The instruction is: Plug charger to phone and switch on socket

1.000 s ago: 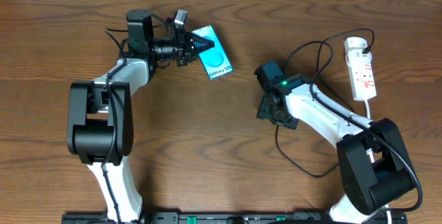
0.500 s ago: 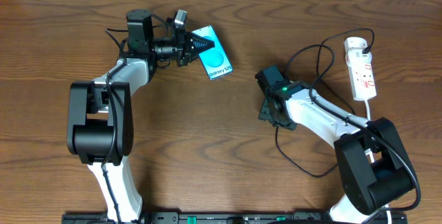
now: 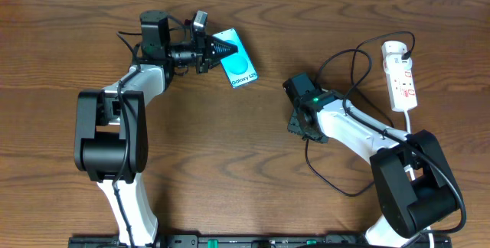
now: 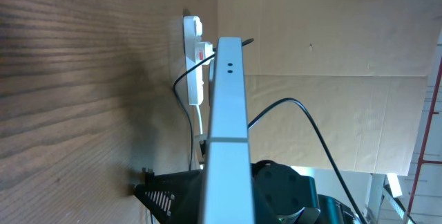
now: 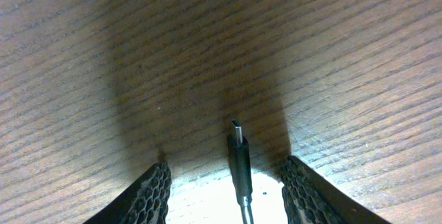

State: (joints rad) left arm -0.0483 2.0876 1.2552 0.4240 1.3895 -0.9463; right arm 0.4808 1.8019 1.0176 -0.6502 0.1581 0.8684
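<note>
Brown wood-grain table (image 3: 230, 171), tan wall (image 4: 331, 37), left jaws clamped on phone (image 3: 239, 64), right jaws apart astride charger (image 5: 239, 158)

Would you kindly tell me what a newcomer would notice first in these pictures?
The lit teal-and-white phone stands out at the far middle of the table, clamped at one edge by the left gripper. To its right, the right gripper hangs open over the plug tip of the charger, one finger on each side. The white socket lies near the right edge.
</note>
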